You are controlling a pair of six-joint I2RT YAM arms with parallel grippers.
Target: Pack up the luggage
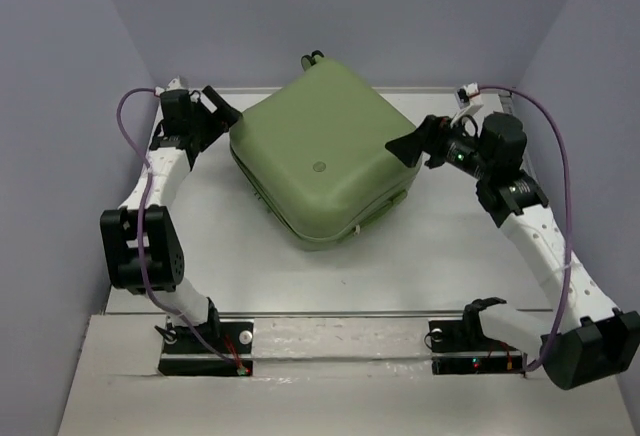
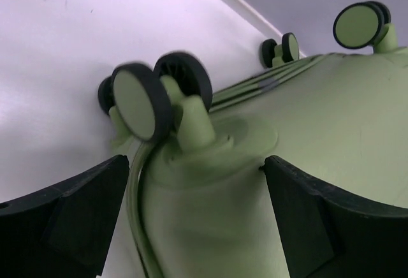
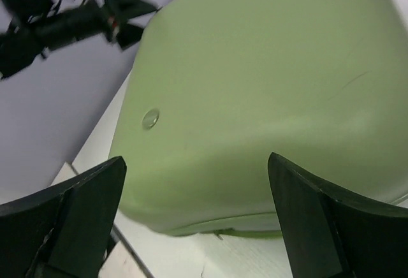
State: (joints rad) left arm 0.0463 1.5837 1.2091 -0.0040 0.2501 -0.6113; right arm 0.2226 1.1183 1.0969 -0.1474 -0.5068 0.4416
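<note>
The left gripper (image 2: 194,185) has its jaws wide apart, one on each side of the luggage (image 1: 320,161) corner that carries the wheels (image 2: 143,96). The right gripper (image 3: 196,163) is also spread, facing the opposite corner; I cannot tell if it touches. The luggage lies closed and flat at the far middle of the table (image 1: 420,256), turned diagonally between both arms. Each arm reaches forward and bends inward, with a purple cable (image 1: 135,106) looping along it.
</note>
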